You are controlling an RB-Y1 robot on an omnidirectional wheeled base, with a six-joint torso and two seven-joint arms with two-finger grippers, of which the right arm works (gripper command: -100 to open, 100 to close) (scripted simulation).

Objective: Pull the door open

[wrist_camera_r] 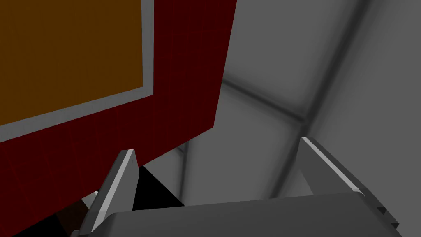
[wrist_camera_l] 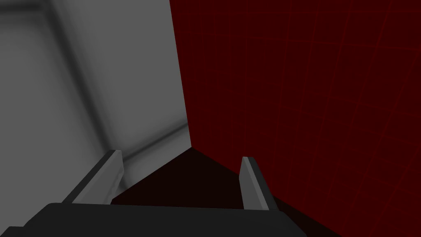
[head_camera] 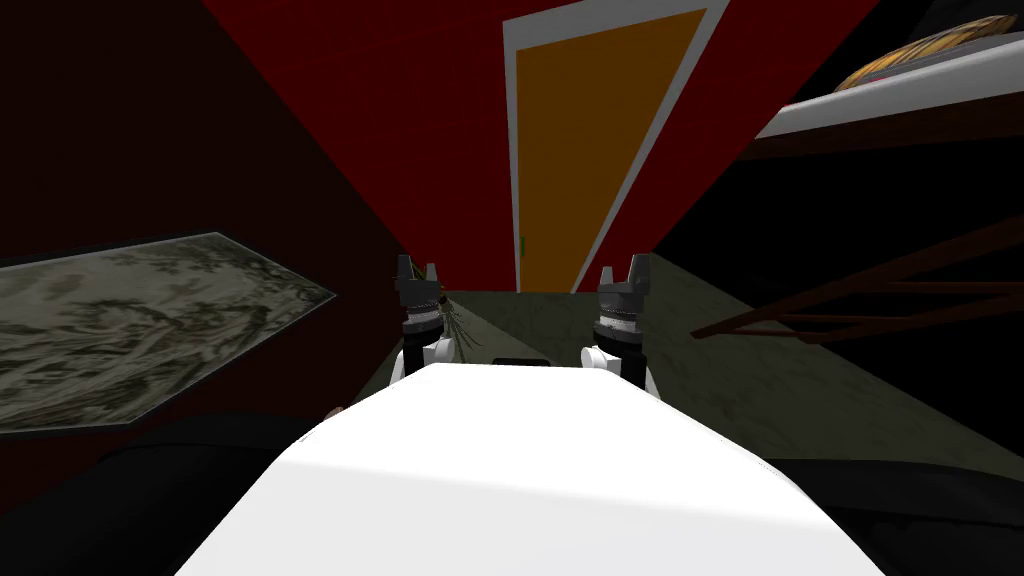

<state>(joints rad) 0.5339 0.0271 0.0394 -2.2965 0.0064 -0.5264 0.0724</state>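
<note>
Here, the left gripper (wrist_camera_l: 180,155) and the right gripper (wrist_camera_r: 218,145) hang side by side in front of the robot, each with its two fingers spread apart and nothing between them. Beyond the left arm, a green-leaved plant stands on the dark mottled floor (head_camera: 620,340). On the robot's left, a large grey-green picture (head_camera: 140,325) hangs on a dark red wall. On its right, dark wooden rails (head_camera: 860,295) slant across a black area, and above them a pale shelf (head_camera: 900,95) carries a round woven thing (head_camera: 935,45).

Well beyond the grippers, at the far end of the floor, the orange door (head_camera: 590,150) stands shut in its grey frame (head_camera: 646,150). A tiny greenish mark (head_camera: 521,243) on the door's left edge is probably the handle, though it is too small to be sure. The door looks like a stiff, flat slab that will likely swing heavily on hinges opposite that mark. Its smooth face offers no grip, so the handle is the place to take hold. The plant and the rails edge the approach, and the robot itself will likely have to back away as the door swings toward it.
</note>
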